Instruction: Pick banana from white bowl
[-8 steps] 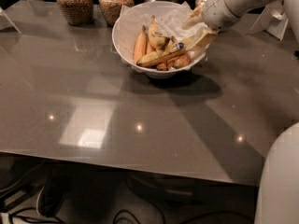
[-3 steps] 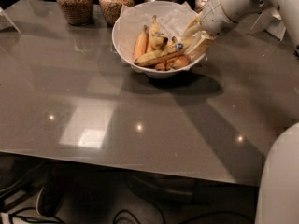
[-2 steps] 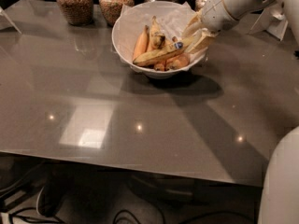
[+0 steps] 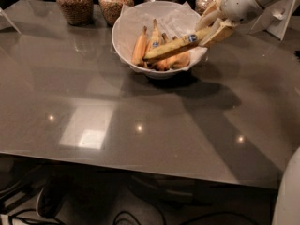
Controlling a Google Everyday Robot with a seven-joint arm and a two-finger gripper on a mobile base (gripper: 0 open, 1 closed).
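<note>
Table (image 4: 140, 139): the wide near and left stretch gives open room to carry.
White bowl (image 4: 123, 41): far centre, paper-lined, with other fruit inside.
Banana (image 4: 171, 48): right end raised over the bowl's right rim, left tip low above the fruit.
Gripper (image 4: 212, 26): just right of the bowl, fingers closed on the banana's right end.
Progress: grasp looks made; lifting clear remains.
Jars (image 4: 75, 3): along the far edge, close behind the bowl.

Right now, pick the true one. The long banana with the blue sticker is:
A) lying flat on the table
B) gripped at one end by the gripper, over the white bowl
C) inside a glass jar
B: the gripper, at the right rim of the white bowl, is shut on the right end of the banana, which slants across the bowl.
</note>
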